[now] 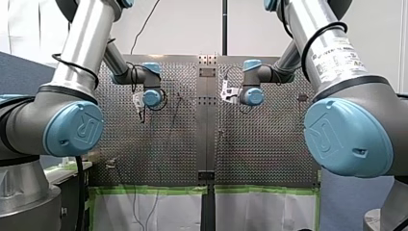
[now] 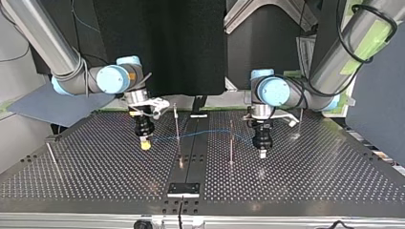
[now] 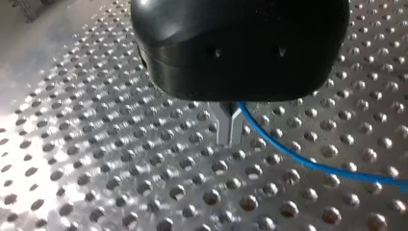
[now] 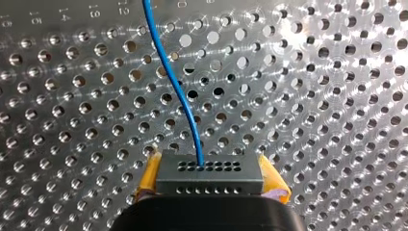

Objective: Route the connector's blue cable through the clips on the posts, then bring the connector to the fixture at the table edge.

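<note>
My right gripper is clamped on the connector, which sits square between its yellow pads, and the cable leaves the connector's face and runs straight ahead over the table. My left gripper has its metal fingers drawn together. The cable comes out right beside them and trails off to one side, so I judge it pinched there, though the gripper's black body covers the grip itself. Between the two grippers the cable hangs in a shallow line above the table, crossing the near post beside my right gripper and then the second post beside my left. So the routing looks under way, but I cannot tell whether the cable is seated in either clip or only passes by. The clips are too small to make out. The fixture lies well apart from both grippers, at the table edge beyond the posts, with nothing in it, so bringing the connector there is all yet to do. In the front view both grippers and the cable are mostly lost behind the wrists.
</note>
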`<state>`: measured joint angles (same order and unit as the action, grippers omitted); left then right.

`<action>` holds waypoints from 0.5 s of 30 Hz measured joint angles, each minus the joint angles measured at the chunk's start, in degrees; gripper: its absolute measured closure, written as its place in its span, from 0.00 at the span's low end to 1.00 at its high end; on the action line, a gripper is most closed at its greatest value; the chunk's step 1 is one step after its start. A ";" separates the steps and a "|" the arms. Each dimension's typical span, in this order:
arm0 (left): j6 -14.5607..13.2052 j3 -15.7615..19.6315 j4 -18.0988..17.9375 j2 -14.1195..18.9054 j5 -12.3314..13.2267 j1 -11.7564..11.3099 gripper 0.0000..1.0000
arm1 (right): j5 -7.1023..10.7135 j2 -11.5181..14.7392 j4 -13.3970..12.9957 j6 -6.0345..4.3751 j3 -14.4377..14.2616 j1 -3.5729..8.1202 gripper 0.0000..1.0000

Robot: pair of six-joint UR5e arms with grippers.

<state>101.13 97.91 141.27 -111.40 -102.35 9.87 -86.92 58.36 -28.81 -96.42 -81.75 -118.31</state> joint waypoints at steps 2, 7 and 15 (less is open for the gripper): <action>-0.11 -0.65 0.65 -0.65 0.12 0.01 1.00 | 0.15 -0.45 0.52 -0.06 0.72 0.02 1.00; -0.42 -1.97 1.46 -2.39 0.14 0.23 1.00 | 0.32 -1.26 1.52 -0.10 2.22 0.06 1.00; -0.35 -2.83 1.68 -2.87 0.33 0.09 1.00 | 0.70 -1.76 1.83 -0.49 3.47 0.71 1.00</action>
<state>100.79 95.08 142.95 -114.27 -102.02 9.96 -86.22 56.60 -26.99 -96.91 -78.29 -117.60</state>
